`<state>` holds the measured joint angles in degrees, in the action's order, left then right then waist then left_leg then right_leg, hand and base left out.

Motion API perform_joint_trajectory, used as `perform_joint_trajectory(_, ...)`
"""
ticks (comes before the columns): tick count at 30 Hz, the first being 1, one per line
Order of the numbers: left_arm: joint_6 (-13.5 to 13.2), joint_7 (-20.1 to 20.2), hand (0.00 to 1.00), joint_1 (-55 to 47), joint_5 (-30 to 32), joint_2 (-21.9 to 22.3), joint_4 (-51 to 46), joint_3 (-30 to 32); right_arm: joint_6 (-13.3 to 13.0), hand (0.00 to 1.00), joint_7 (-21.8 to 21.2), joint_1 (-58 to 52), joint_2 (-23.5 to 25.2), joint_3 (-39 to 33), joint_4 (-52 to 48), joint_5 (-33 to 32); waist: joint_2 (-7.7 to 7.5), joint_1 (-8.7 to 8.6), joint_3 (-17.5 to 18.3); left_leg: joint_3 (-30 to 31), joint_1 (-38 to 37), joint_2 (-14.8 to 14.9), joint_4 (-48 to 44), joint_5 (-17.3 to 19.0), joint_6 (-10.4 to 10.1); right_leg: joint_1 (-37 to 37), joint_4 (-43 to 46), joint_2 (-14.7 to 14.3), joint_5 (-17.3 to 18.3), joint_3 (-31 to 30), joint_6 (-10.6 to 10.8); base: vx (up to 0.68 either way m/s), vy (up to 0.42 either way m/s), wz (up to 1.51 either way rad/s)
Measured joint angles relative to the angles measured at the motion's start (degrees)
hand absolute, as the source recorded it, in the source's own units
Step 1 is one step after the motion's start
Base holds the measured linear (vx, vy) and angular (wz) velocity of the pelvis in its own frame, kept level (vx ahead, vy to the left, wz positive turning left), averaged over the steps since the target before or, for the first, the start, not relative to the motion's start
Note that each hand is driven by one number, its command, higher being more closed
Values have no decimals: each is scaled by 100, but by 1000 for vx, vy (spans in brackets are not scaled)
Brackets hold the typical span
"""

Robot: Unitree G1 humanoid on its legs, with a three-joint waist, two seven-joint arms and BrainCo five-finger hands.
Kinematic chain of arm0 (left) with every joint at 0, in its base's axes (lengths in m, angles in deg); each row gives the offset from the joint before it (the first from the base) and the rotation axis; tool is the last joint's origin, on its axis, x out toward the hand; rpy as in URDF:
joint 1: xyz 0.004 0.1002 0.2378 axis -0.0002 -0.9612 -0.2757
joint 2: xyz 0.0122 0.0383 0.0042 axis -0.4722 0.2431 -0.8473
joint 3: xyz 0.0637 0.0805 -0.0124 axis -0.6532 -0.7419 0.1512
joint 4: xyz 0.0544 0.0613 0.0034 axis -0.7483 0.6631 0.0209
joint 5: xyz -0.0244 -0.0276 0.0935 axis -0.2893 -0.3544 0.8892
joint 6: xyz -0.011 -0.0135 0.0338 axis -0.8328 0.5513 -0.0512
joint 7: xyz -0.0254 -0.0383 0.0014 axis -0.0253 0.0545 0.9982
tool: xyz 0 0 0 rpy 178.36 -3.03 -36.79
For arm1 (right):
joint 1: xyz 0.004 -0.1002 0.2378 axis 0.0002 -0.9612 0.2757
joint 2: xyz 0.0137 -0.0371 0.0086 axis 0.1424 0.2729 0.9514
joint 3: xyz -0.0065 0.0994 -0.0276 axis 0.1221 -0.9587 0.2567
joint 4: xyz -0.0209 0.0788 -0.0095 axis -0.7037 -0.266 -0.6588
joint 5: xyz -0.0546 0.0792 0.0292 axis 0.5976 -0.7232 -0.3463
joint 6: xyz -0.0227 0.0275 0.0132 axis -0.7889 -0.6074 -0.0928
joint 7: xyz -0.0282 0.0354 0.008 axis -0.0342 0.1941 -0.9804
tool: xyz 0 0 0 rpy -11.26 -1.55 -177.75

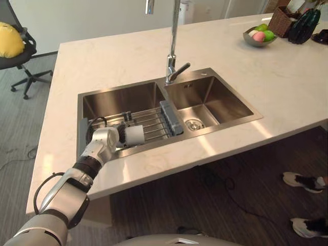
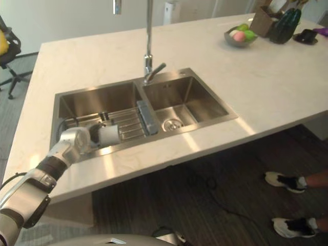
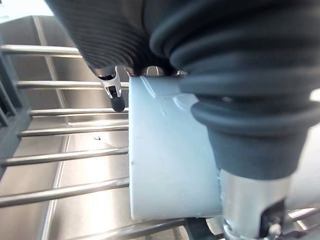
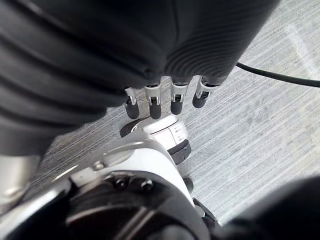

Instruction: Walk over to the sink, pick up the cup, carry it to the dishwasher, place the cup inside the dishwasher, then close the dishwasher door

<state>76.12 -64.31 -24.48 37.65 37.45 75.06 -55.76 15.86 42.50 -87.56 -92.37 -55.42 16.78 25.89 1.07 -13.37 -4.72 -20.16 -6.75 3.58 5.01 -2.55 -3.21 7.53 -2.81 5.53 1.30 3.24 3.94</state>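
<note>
The pale cylindrical cup (image 1: 136, 135) is lying on its side on the wire rack (image 1: 154, 122) in the steel sink's (image 1: 233, 105) left basin. It is between the left robot hand's (image 1: 119, 134) open fingers, seemingly for lifting. The right robot hand (image 4: 172, 100) is hung slack over the floor.

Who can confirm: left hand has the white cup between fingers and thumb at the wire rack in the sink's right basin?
Not quite: wrong basin. The left hand has the white cup between fingers and thumb at the wire rack in the sink's left basin, as the left eye view shows.
</note>
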Motion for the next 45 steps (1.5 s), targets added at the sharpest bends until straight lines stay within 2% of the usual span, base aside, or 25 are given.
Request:
perform_joint_trajectory(5,-58,-227,100,-57,410,169,293,14,-20,0,-38,-21,-47,-77,-4,186,93,-25,27,-27,-41,-2,0,23,-5,-4,-4,-1,-1,-86,-2,-7,2,-7)
perform_joint_trajectory(13,-71,-703,100,-211,535,294,396,103,-25,0,-39,-33,-61,-113,-4,342,155,-58,60,-25,-49,5,0,71,-47,-7,-24,-12,0,-104,0,0,0,0)
perform_joint_trajectory(19,-360,-1250,100,-307,435,302,563,112,-127,0,-41,-38,-62,-112,-1,410,175,-63,73,-25,-71,4,0,72,-48,10,-24,-12,0,-110,-1,0,0,0)
perform_joint_trajectory(22,-516,-1524,100,-325,52,297,696,112,-156,0,-41,-44,-62,-110,3,437,176,-61,73,-27,-93,3,0,76,-49,31,-26,-12,1,-115,0,0,0,0)
perform_joint_trajectory(27,-570,-1558,100,-329,-303,300,700,111,-219,0,-41,-62,-60,-110,4,435,178,-60,75,-26,-92,2,0,78,-48,32,-30,-12,1,-115,1,0,0,0)
perform_joint_trajectory(34,-565,-1114,100,-236,-536,265,648,111,-219,0,-41,-68,-60,-110,5,427,180,-56,85,-23,-101,-1,0,54,-12,44,-25,-12,1,-113,1,0,0,0)
perform_joint_trajectory(40,-560,-1086,100,-272,-1657,111,455,59,-222,0,-40,-78,-60,-111,8,323,191,-45,95,-19,-104,-3,-1,54,-12,55,-18,-12,0,-104,1,0,0,0)
perform_joint_trajectory(45,-497,-1162,100,-457,-3078,-62,-259,118,-246,0,-40,-88,-27,-114,14,162,139,21,64,0,-71,-6,-1,52,-10,34,-16,-7,1,-82,1,0,0,0)
